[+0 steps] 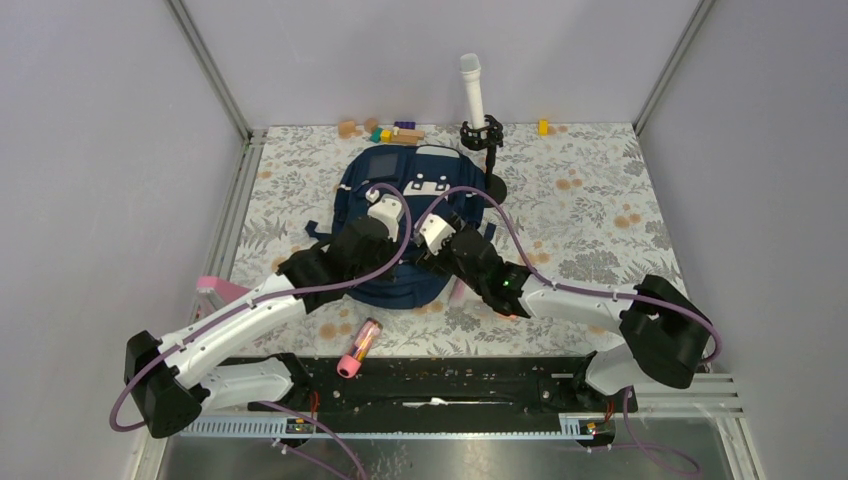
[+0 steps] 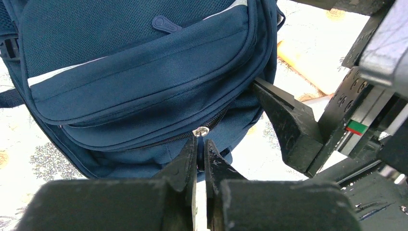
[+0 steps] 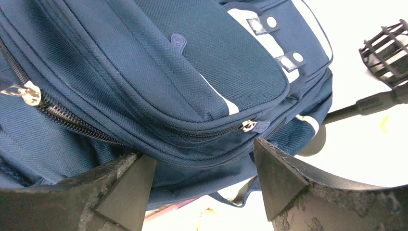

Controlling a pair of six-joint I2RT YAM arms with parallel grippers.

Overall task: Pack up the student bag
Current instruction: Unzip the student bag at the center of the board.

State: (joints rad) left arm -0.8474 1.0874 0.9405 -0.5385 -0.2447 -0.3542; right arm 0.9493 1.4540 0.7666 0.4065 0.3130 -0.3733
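Note:
The student bag (image 1: 402,178) is a navy backpack with white trim lying flat on the flowered table. My left gripper (image 2: 201,144) is shut on the dark pull tab below a silver zipper slider (image 2: 200,131) on the bag's (image 2: 134,72) main zip; in the top view it (image 1: 392,222) is over the bag's near part. My right gripper (image 3: 202,159) is open, its fingers either side of the bag's (image 3: 192,62) lower edge with fabric between them; in the top view it (image 1: 432,240) is beside the left one. One of its fingers (image 2: 288,120) shows in the left wrist view.
A pink-capped tube (image 1: 360,347) lies near the front rail. A pink object (image 1: 222,288) sits at the left edge, and another (image 1: 457,292) pokes out by the bag. A white cylinder (image 1: 473,85), a black stand (image 1: 487,140), coloured blocks (image 1: 390,130) and a yellow block (image 1: 543,126) stand at the back.

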